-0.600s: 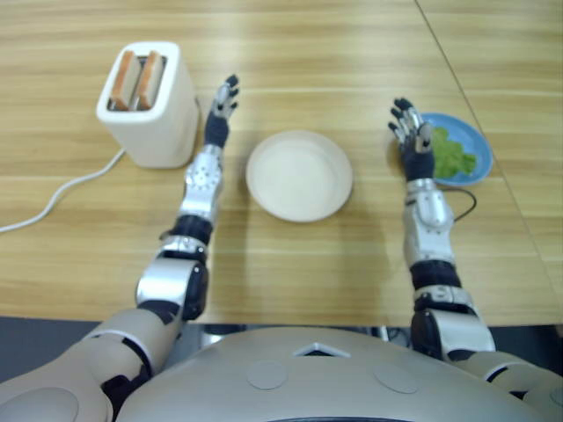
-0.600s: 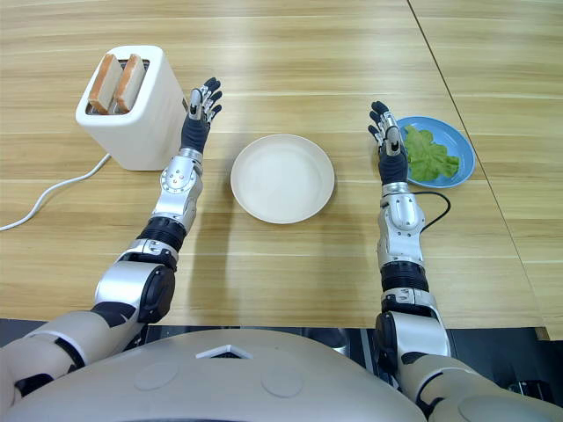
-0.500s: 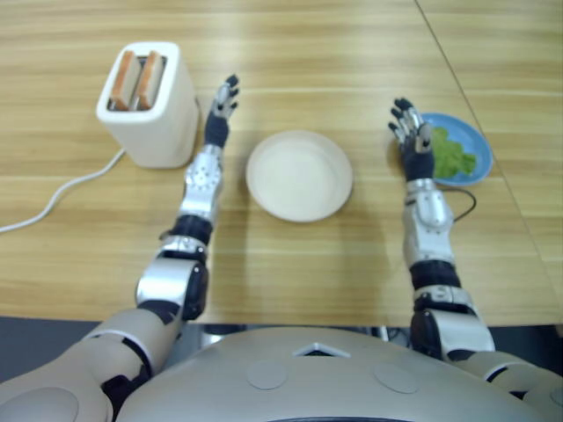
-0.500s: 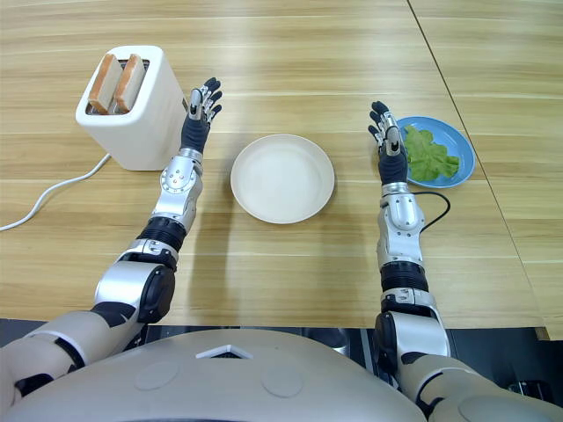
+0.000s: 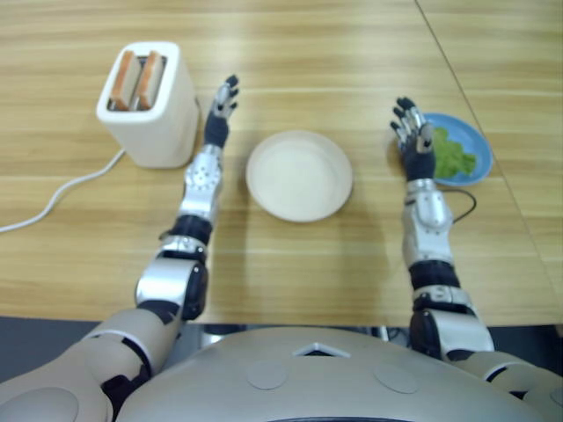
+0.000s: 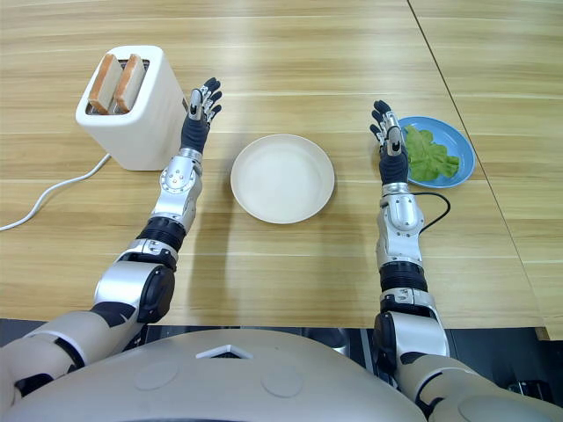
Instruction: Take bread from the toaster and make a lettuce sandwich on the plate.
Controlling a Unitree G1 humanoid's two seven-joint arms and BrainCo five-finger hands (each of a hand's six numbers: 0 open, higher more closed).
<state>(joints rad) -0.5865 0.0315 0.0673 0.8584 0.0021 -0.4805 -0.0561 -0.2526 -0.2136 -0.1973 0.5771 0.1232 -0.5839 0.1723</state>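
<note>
you have the white box-shaped toaster (image 6: pixel 123 119) standing at the far left of the light wooden table (image 6: pixel 290 53), with two browned slices of bread (image 6: pixel 117 82) upright in its top slots, side by side, and its white cord (image 6: pixel 53 195) trailing off toward the left edge. your left hand (image 6: pixel 197 114) is just beside the toaster's right wall, fingers stretched out and pointing away from the robot, holding nothing; you cannot tell from here whether it touches the toaster. the round cream plate (image 6: pixel 282 178) sits bare in the middle, between the two forearms and apart from both. your right hand (image 6: pixel 389 141) is likewise flat and extended with nothing in it, at the left rim of the small blue plate (image 6: pixel 469 156), where the green ruffled lettuce leaf (image 6: pixel 427 154) lies just beside the fingers. a thin black cable (image 6: pixel 440 207) loops on the wood next to the right wrist
</note>
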